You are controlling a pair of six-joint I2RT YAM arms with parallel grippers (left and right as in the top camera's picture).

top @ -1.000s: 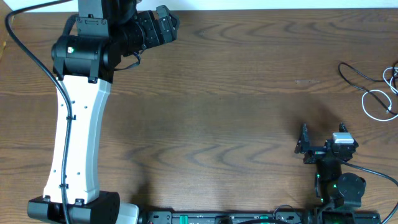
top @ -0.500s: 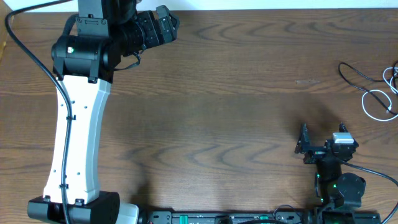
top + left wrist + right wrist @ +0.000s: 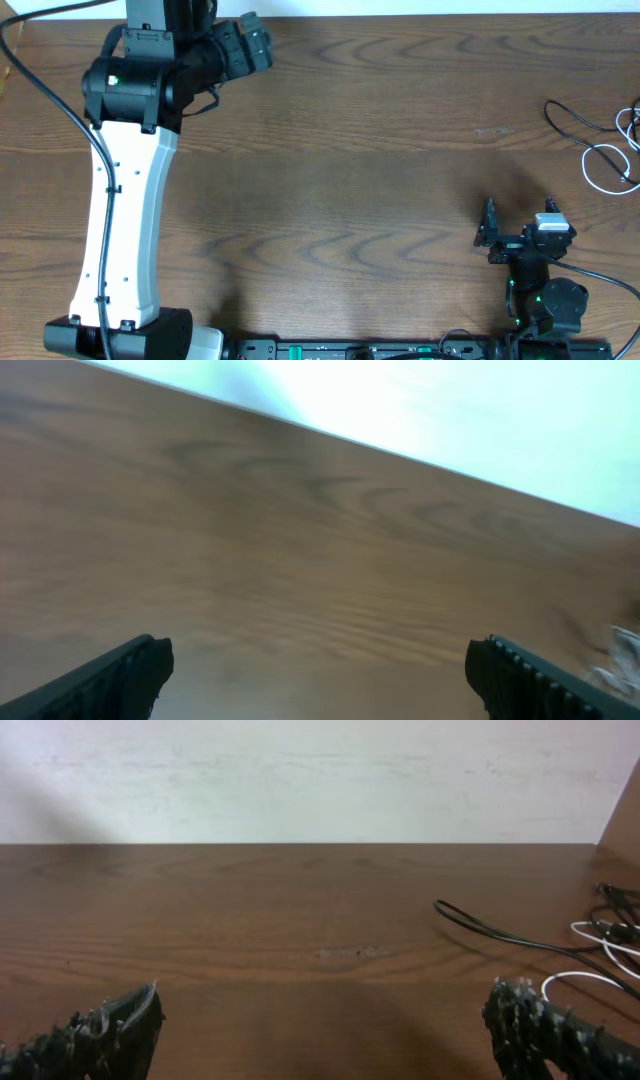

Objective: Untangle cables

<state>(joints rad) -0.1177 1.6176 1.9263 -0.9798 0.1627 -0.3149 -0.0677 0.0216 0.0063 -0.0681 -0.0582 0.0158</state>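
The cables lie at the table's far right edge. The black cable [image 3: 573, 123] runs in a thin curve, and the white cable [image 3: 601, 168] forms a loop just below it. Both show in the right wrist view, black [image 3: 500, 933] and white [image 3: 590, 979], at the right. My right gripper [image 3: 517, 210] [image 3: 322, 1025] is open and empty, well short of and left of the cables. My left gripper [image 3: 252, 42] [image 3: 320, 670] is open and empty at the far left back, over bare wood. Its view is blurred.
The left arm's white link [image 3: 120, 210] stretches along the left side of the wooden table [image 3: 350, 180]. The table's back edge meets a pale wall [image 3: 300, 770]. A black arm wire [image 3: 40, 70] loops at the left.
My left gripper has swung a little to the left along the back edge. The right arm and the cables have not moved.
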